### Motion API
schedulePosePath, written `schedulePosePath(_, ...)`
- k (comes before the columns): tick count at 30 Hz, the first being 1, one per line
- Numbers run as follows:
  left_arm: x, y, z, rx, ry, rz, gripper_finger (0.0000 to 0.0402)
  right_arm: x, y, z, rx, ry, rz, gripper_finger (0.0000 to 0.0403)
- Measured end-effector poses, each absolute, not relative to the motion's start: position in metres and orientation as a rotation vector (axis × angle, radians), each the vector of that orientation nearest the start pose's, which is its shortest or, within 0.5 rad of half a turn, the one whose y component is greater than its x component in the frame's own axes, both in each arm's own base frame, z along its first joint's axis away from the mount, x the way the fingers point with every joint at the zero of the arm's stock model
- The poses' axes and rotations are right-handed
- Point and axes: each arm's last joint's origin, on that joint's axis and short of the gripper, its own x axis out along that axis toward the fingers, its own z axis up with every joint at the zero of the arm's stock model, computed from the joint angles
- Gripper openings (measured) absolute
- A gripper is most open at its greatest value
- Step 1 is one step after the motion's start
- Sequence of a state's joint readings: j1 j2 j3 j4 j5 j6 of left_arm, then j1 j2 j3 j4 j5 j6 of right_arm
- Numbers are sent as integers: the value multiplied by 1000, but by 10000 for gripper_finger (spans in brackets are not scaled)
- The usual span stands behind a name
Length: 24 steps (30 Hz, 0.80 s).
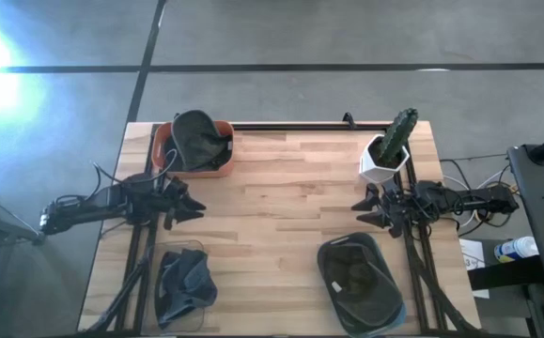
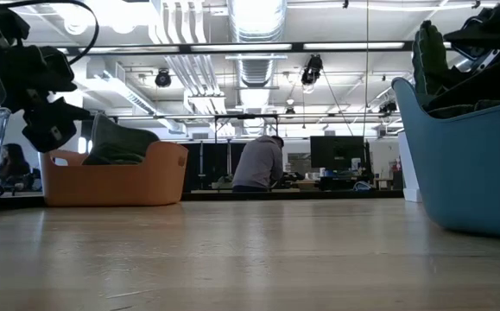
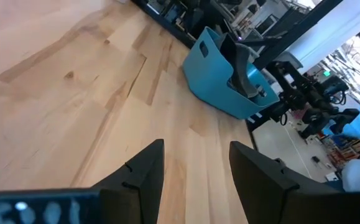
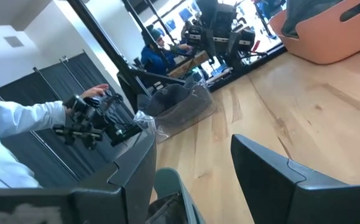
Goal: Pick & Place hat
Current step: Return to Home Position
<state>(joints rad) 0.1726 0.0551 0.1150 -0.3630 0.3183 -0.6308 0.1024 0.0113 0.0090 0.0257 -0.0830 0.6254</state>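
Observation:
Three dark hats lie in containers. One fills the orange basket at the far left; it also shows in the low view. Another lies in the clear bin at the near left. An olive hat rests in the blue bin at the near right. My left gripper hovers open above the table's left side, between the basket and the clear bin. My right gripper hovers open at the right side, between the cactus pot and the blue bin. Both point toward the table's middle.
A white pot with a cactus stands at the far right corner. Bare wood lies between the two grippers. In the right wrist view, a person's sleeve and hand hold a device beyond the table.

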Motion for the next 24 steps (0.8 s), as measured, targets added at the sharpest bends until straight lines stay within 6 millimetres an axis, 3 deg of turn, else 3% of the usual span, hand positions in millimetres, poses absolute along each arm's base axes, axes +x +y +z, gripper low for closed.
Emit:
schedulePosePath(4, 88, 6, 164, -699, 331, -47, 174, 97, 12, 168, 615, 34, 178, 203)
schedulePosePath(9, 88, 6, 164, -700, 330, -45, 174, 95, 0, 184, 51, -178, -253, 203)
schedulePosePath(13, 88, 6, 164, -701, 331, -44, 174, 91, -7, 191, -344, -136, -545, 203)
schedulePosePath(17, 88, 6, 164, -701, 332, -44, 174, 90, -10, 191, -634, -10, -664, 203)
schedulePosePath(20, 89, 6, 164, -701, 332, -44, 174, 90, -10, 191, -746, 32, -667, 203)
schedulePosePath(24, 89, 6, 164, -701, 333, -44, 174, 90, -10, 190, -746, 41, -663, 203)
